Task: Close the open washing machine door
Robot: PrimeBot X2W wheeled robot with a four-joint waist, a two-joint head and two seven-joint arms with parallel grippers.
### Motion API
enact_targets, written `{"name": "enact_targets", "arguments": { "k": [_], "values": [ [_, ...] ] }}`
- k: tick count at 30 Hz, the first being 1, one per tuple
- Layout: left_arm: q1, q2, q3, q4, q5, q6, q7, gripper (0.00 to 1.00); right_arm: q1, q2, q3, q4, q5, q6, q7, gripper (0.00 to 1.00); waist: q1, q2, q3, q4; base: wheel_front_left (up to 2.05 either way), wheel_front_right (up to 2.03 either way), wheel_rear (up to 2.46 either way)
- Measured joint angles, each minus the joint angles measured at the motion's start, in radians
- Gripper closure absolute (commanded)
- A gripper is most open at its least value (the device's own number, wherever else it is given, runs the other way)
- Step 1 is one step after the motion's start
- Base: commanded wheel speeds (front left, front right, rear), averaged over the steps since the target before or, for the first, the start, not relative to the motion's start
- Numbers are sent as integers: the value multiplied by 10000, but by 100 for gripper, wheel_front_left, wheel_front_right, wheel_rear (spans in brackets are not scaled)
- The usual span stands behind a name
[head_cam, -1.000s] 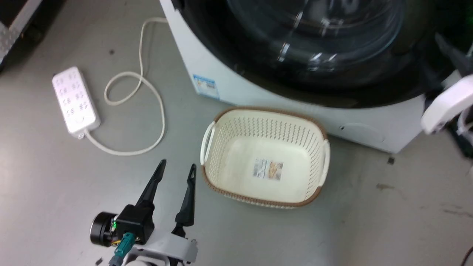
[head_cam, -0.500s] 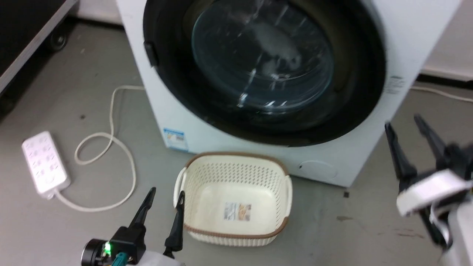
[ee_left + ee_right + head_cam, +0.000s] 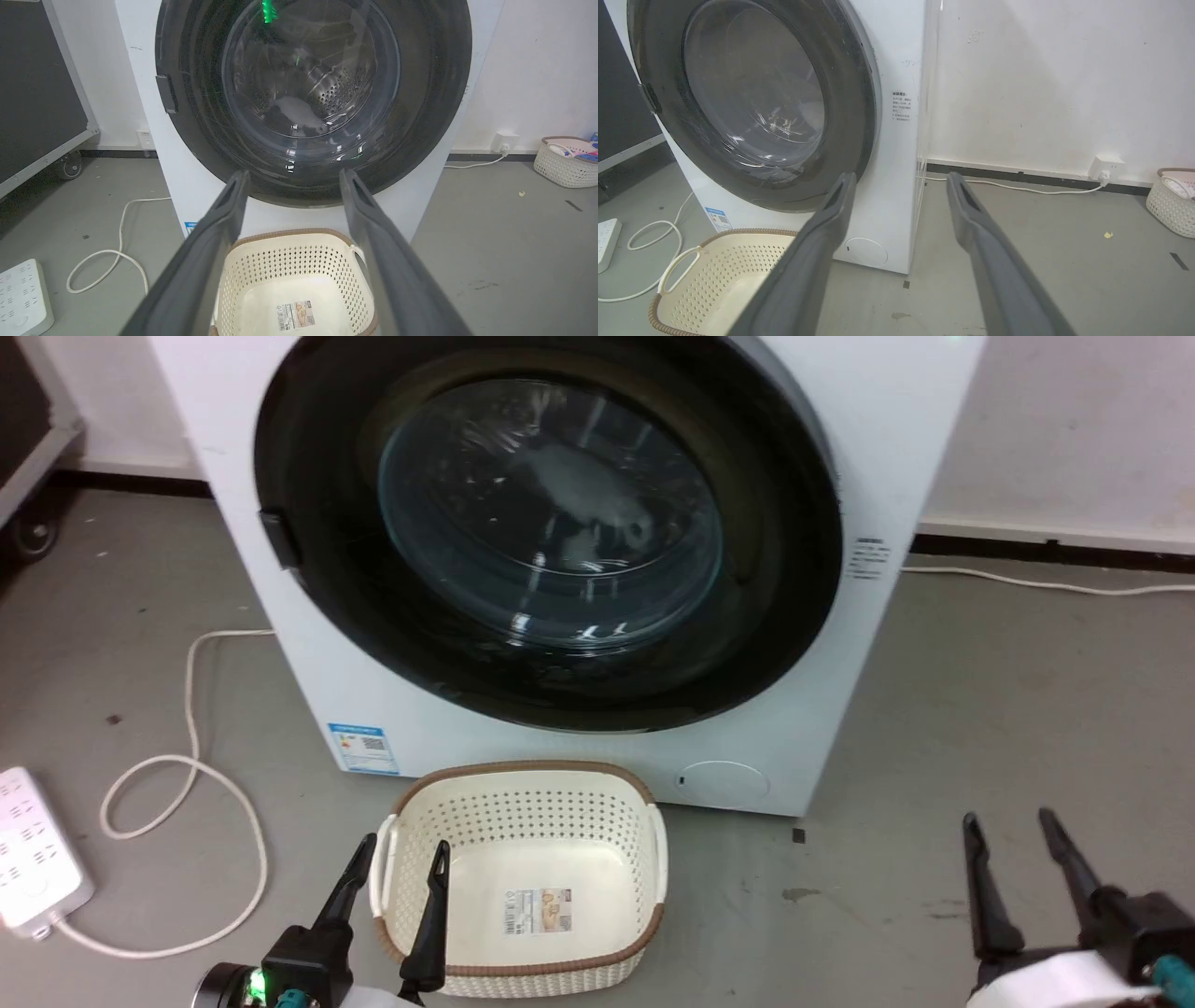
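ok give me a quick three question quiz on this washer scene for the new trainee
1. True or false: the washing machine door stands swung wide open.
2. What is inside the cream basket? A) clothes B) only a label sticker C) a bottle
3. Fill in: the left gripper and the right gripper both have their jaws ___ and hold nothing.
Key: 1 false, it sits shut against the washing machine; 2 B; 3 open.
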State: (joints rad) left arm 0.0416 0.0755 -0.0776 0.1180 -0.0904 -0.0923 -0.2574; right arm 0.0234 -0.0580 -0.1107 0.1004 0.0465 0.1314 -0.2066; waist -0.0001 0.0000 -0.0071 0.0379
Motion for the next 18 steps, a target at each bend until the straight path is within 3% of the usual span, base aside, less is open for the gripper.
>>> {"name": "enact_targets", "arguments": {
  "k": [8, 18],
  "values": [
    [2, -4, 138, 226, 88, 58, 0, 0, 303, 35, 178, 142, 54, 0, -257, 0, 0, 0, 19, -370, 0, 0, 0],
    [39, -59, 251, 244, 169, 280, 0, 0, 301, 35, 326, 253, 107, 0, -420, 0, 1, 0, -21, -195, 0, 0, 0]
  ]
}}
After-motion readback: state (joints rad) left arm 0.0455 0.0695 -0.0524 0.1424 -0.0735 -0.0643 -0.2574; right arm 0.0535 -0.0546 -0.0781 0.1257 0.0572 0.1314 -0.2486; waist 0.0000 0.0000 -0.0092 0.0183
